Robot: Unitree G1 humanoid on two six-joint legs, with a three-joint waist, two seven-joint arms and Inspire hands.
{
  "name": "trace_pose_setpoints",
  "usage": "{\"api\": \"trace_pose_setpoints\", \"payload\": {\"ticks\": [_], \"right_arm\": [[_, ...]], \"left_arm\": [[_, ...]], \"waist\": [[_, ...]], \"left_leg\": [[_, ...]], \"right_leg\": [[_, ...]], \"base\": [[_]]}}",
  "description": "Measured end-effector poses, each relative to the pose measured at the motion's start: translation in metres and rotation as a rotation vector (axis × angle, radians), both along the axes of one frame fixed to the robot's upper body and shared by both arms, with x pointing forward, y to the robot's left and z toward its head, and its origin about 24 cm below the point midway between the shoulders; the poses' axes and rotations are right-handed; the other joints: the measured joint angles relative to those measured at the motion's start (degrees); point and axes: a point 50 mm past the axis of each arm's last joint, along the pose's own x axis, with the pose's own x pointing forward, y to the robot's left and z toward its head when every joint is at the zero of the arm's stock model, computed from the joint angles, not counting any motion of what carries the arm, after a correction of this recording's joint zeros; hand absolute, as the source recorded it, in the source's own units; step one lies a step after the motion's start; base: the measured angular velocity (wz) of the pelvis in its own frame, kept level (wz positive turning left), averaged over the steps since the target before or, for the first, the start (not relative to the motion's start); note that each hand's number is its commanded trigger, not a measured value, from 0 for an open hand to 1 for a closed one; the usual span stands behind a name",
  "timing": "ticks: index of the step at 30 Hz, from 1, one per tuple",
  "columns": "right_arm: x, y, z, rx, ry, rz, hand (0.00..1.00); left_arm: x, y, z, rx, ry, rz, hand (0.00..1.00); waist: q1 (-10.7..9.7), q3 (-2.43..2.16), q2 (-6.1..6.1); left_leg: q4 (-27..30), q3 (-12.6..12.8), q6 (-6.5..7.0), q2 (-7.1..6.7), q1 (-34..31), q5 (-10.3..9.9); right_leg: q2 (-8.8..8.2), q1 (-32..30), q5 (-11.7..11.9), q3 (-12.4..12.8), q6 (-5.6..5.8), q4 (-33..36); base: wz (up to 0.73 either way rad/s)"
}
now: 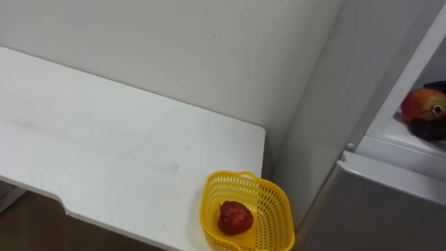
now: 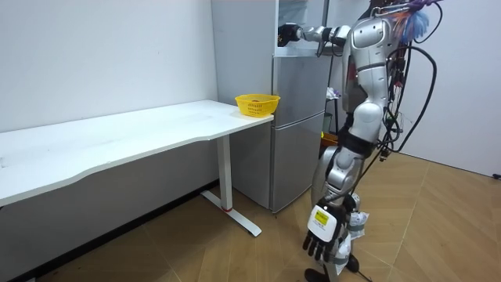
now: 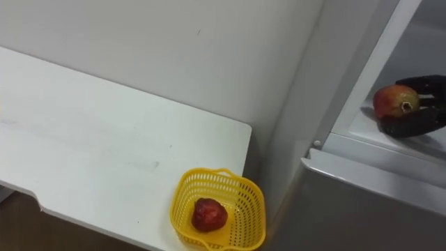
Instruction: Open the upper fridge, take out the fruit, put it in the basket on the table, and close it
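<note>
A red and yellow fruit (image 3: 390, 101) lies on the white shelf (image 3: 359, 132) of the open upper fridge. My right hand (image 3: 420, 120) reaches in from the right, its dark fingers curled round the fruit, which still rests on the shelf. In the room view I stand in front of the fridge (image 2: 297, 117) with that arm stretched into the top compartment. My left hand (image 2: 321, 229) hangs low by my leg, fingers relaxed. A yellow basket (image 3: 182, 202) stands at the table corner next to the fridge, and a dark red fruit (image 3: 209, 214) lies in it.
The long white table (image 1: 104, 139) runs to my left along the wall. The grey lower fridge door (image 3: 362, 209) is closed below the shelf. The fridge's grey side wall (image 1: 327, 104) rises between the basket and the open compartment.
</note>
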Motion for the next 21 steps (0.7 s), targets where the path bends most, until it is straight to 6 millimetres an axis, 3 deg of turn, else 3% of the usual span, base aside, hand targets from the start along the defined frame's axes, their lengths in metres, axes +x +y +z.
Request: {"api": "trace_pose_setpoints", "payload": {"ticks": [5, 8, 13, 17, 21], "right_arm": [[0.003, 0.008, 0.006, -0.008, -0.017, 0.046, 1.00], [0.007, 0.025, 0.016, -0.028, -0.058, 0.126, 1.00], [0.003, 0.040, 0.016, -0.025, -0.107, 0.188, 1.00], [-0.009, 0.052, 0.021, -0.013, -0.216, 0.231, 1.00], [-0.029, 0.063, 0.010, 0.020, -0.300, 0.260, 1.00]], "left_arm": [[0.002, -0.001, 0.000, -0.001, -0.010, -0.007, 0.00], [0.003, -0.003, 0.000, -0.004, -0.017, -0.008, 0.00], [0.000, -0.010, -0.004, 0.008, -0.028, 0.004, 0.00], [0.001, -0.018, -0.007, -0.018, -0.043, 0.003, 0.00], [-0.001, -0.020, -0.008, -0.006, -0.049, 0.007, 0.00]], "waist": [[-0.4, -0.48, 0.47], [-1.1, -0.70, 1.47], [-1.4, -0.33, 2.13], [-3.0, 0.06, 3.09], [-3.6, -0.11, 4.43]], "left_leg": [[-0.1, 0.2, 0.01, -0.07, 0.2, 0.0], [0.3, 0.2, 0.11, -0.19, 0.7, 0.2], [0.2, 0.7, 0.12, -0.06, 2.1, 0.2], [0.1, 1.1, 0.08, 0.19, 2.0, 0.2], [-0.7, 1.9, 0.06, 0.59, 3.5, 0.1]], "right_leg": [[-0.08, 0.2, 0.0, 0.0, 0.00, 0.0], [-0.28, 0.4, 0.0, 0.2, 0.00, 0.1], [-0.43, 1.5, 0.0, 1.4, 0.01, 0.1], [-0.45, 1.6, 0.0, 1.4, 0.00, 0.2], [-0.32, 2.7, 0.0, 2.2, -0.07, 0.0]], "base": [[0.00], [0.01], [-0.05], [-0.02], [-0.11]]}}
